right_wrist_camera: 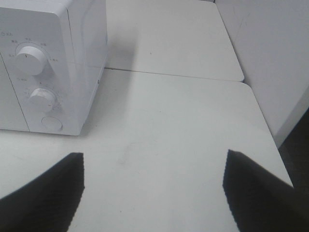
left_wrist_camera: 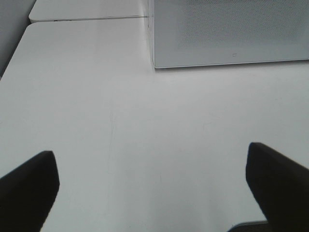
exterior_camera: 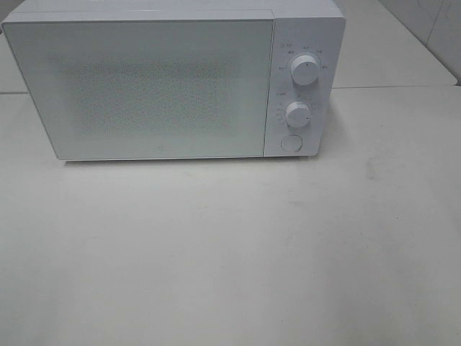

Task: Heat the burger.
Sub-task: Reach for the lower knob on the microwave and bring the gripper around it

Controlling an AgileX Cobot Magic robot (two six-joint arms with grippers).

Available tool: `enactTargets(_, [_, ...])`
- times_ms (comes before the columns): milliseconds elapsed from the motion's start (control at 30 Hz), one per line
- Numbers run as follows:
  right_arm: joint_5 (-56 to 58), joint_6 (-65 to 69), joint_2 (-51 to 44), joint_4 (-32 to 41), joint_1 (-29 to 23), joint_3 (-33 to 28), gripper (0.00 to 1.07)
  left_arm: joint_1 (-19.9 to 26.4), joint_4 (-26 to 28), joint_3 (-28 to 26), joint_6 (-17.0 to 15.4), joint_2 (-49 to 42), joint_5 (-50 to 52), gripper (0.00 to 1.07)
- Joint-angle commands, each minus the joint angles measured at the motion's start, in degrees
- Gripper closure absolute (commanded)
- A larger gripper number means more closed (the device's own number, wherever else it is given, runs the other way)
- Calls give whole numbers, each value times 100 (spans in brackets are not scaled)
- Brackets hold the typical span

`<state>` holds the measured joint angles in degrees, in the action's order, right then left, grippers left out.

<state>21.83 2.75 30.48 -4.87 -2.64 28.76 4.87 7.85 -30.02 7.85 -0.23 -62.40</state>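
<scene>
Surfaces: nearly all white, smooth, low sheen.
Microwave (exterior_camera: 173, 79) casing is smooth white with a satin finish; painted metal or plastic, can't tell. Its door (exterior_camera: 144, 86) is a flat pale panel with a fine dotted mesh pattern and slight sheen. Upper knob (exterior_camera: 305, 71), lower knob (exterior_camera: 297, 113) and round button (exterior_camera: 291, 142) look like smooth white plastic. Table (exterior_camera: 230, 252) is an off-white matt top, laminate-like, with faint scuffs and hairline scratches. Left gripper (left_wrist_camera: 152, 166) fingers (left_wrist_camera: 29, 188) are black, matt and blurred. Right gripper (right_wrist_camera: 153, 166) fingers (right_wrist_camera: 48, 193) are black, matt and blurred.
</scene>
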Motion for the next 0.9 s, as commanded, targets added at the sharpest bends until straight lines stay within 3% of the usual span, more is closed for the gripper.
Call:
enactTargets(33, [-1049,6,550,-6,52,-132,31,-29,63,17,-34,-143,74,9])
enactTargets(500, [-3489,11,2303,23,52,-166,31,-29,63,17,-34,-143,74,9])
enactTargets(667, [-4601,-464,3220,682,17,-172,31,-29,63,17,-34,-143,74,9])
enactTargets(900, [-5672,-1232,3638,1364,-372,-470,31,-29,63,17,-34,-143,74,9])
